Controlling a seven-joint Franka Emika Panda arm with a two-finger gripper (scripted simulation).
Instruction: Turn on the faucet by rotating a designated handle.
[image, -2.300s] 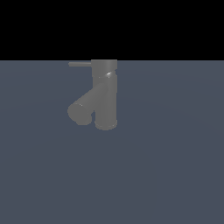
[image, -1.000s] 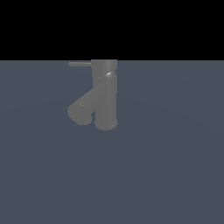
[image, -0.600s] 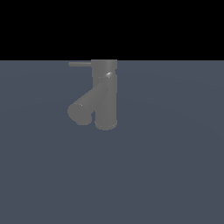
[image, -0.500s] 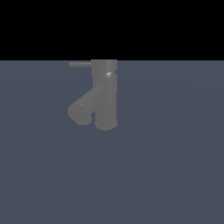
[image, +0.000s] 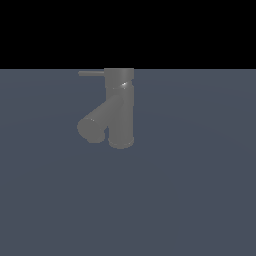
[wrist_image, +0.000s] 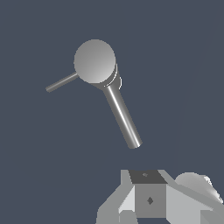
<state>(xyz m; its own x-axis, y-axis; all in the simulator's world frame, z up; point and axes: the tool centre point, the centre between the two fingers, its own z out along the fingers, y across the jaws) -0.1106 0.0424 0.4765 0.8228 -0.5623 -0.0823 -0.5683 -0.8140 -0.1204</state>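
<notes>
The faucet (image: 120, 107) stands upright on the dark blue-grey surface (image: 190, 200), a little toward the exterior view's left of centre, with its thick spout (image: 95, 122) slanting down toward that same side. The handle (image: 91, 73), a thin rod far slimmer than the spout, juts out level from the top cap, also toward the exterior view's left. No arm shows in the exterior view. In the wrist view the camera looks down on the round top cap of the faucet (wrist_image: 95, 61), with the handle (wrist_image: 62, 82) and the spout (wrist_image: 122, 114) spreading from it in different directions; the claw (wrist_image: 151, 201) appears only as pale housing at the frame's edge, well apart from the faucet, and I cannot tell whether its jaws are apart or together because the fingertips are out of view. Judging from this, the approach is not yet made. The chief risk is mistaking the spout for the handle, since both are dark grey rods leaving the same body. A second risk is descending onto the cap or catching the thin rod near its tip, where a push could slip off instead of rotating it.
</notes>
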